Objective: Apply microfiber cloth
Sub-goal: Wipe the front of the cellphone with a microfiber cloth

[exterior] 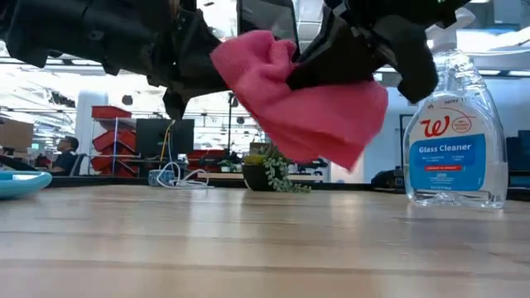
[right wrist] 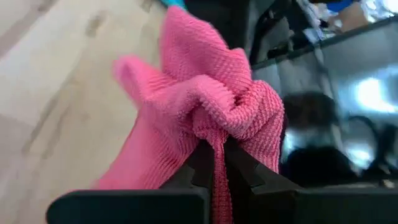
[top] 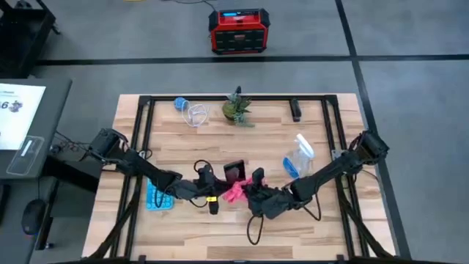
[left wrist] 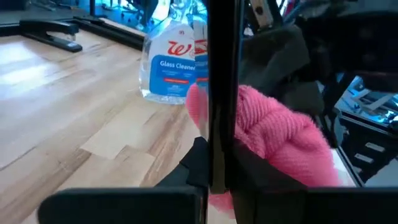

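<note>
Right gripper (right wrist: 214, 158) clenched on the microfiber cloth (right wrist: 205, 99), held bunched in the air above the table (exterior: 248, 240), to the left of the glass cleaner bottle (exterior: 451, 132). Left gripper (top: 212, 192) beside the cloth, holding a black phone (left wrist: 222, 93) upright against it.

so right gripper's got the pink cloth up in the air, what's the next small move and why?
Probably sweep the microfiber cloth sideways across the black phone. The right gripper is shut on the cloth, which hangs clear of the table, and the left gripper holds the phone upright on edge right against it. How firmly the cloth presses the screen isn't clear.
</note>
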